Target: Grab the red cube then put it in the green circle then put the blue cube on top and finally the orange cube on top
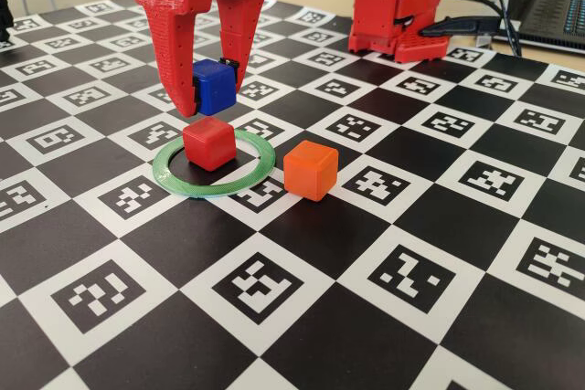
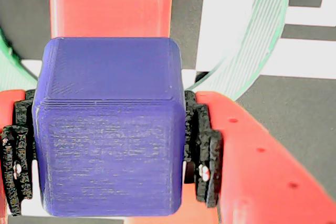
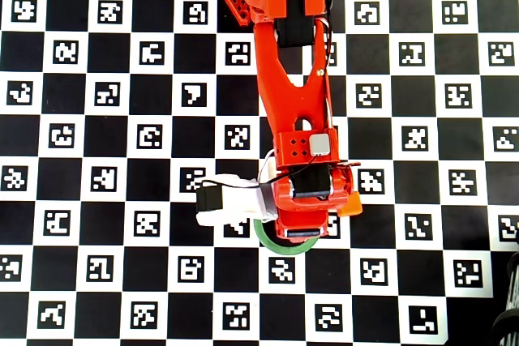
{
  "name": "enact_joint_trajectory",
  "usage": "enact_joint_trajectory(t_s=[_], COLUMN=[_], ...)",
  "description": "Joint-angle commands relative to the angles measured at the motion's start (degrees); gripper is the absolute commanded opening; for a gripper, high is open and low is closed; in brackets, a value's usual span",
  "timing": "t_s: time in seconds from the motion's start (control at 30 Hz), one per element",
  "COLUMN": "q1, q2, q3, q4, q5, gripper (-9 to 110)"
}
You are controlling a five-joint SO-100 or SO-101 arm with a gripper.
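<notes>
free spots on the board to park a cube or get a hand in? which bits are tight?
Free: the near checkerboard in front of the green circle and orange cube, and its right side, in the fixed view. Tight: the circle, where the red cube sits inside and the gripper holds the blue cube above it; the orange cube stands just right of the ring.

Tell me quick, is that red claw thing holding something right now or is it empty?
Gripper: closed on the small deep-blue plastic cube, held in the air just above the small red plastic cube.
</notes>
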Motion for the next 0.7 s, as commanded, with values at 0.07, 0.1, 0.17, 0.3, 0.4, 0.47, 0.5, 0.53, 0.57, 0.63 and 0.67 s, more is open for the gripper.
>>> enact_joint_trajectory(t_s=[0.07,0.1,0.17,0.3,0.4,0.47,0.5,0.53,0.57,0.63,0.67], q1=[-0.26,-0.44,-0.44,-0.53,-0.62,-0.53,-0.35,-0.26,-0.18,0.00,0.00], q2=[1.67,1.67,1.67,1.58,1.41,1.32,1.23,1.23,1.23,1.05,0.88], q3=[-0.79,-0.70,-0.44,0.00,0.44,0.88,1.14,1.41,1.58,1.76,1.93], q4=[-0.79,-0.88,-1.23,-1.93,-2.55,-2.72,-2.99,-3.16,-3.34,-3.60,-3.78], q5=[1.49,1.67,1.93,2.20,2.20,2.20,2.20,2.11,2.02,1.93,1.85], gripper=[7,7,7,7,7,7,7,7,7,7,7])
